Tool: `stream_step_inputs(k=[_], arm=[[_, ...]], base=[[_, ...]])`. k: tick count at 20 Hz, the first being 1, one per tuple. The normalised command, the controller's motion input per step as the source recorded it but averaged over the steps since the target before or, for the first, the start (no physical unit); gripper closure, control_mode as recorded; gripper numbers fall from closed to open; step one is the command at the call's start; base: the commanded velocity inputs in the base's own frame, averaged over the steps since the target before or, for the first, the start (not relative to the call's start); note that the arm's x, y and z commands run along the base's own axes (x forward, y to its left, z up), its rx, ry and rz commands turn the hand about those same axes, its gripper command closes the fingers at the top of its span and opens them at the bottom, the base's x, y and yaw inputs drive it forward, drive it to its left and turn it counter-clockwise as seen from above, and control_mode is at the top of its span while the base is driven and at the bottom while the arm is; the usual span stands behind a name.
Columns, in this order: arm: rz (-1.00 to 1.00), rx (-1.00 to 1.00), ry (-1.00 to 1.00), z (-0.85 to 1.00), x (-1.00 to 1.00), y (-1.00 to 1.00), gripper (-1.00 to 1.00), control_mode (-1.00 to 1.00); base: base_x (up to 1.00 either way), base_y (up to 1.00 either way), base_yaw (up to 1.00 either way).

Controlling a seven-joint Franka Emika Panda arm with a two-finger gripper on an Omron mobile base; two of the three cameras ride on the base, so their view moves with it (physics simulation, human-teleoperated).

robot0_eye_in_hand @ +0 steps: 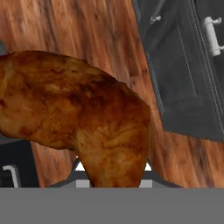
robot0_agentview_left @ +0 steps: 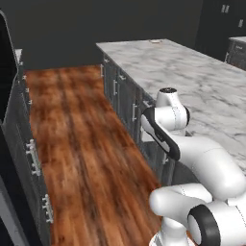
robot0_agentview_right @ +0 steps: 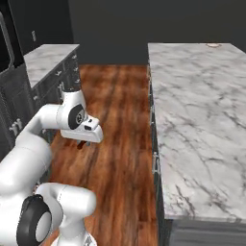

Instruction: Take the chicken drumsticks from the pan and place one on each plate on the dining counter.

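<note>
A glossy reddish-brown chicken drumstick point(robot0_eye_in_hand: 74, 105) looms large in the hand view, its narrow end pinched between my fingertips. My gripper point(robot0_eye_in_hand: 113, 168) is shut on it. In the right base view the gripper point(robot0_agentview_right: 83, 142) hangs over the wooden floor, left of the dining counter point(robot0_agentview_right: 202, 120). That marble top also runs along the right of the left base view point(robot0_agentview_left: 202, 81). A small round plate point(robot0_agentview_right: 213, 45) lies at the counter's far end, also seen from the left point(robot0_agentview_left: 154, 42). The pan is out of view.
A wooden floor aisle point(robot0_agentview_left: 81, 144) runs between the island's dark cabinets point(robot0_agentview_left: 129, 108) and a row of dark cabinets with silver handles point(robot0_agentview_left: 29, 158) on the left. A second marble counter point(robot0_agentview_right: 48, 57) stands at the far left. Cabinet doors point(robot0_eye_in_hand: 188, 65) show beyond the drumstick.
</note>
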Motion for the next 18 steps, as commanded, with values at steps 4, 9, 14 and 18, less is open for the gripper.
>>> stream_step_inputs(k=[4,9,14,18], arm=[[0.0,0.0,0.0,0.0,0.0,0.0,1.0,1.0],[0.0,0.0,0.0,0.0,0.0,0.0,1.0,1.0],[0.0,0.0,0.0,0.0,0.0,0.0,1.0,1.0],[0.0,0.0,0.0,0.0,0.0,0.0,1.0,1.0]], base=[[1.0,0.72,-0.11],[1.0,0.65,-0.13],[1.0,0.6,-0.15],[1.0,0.55,-0.15]])
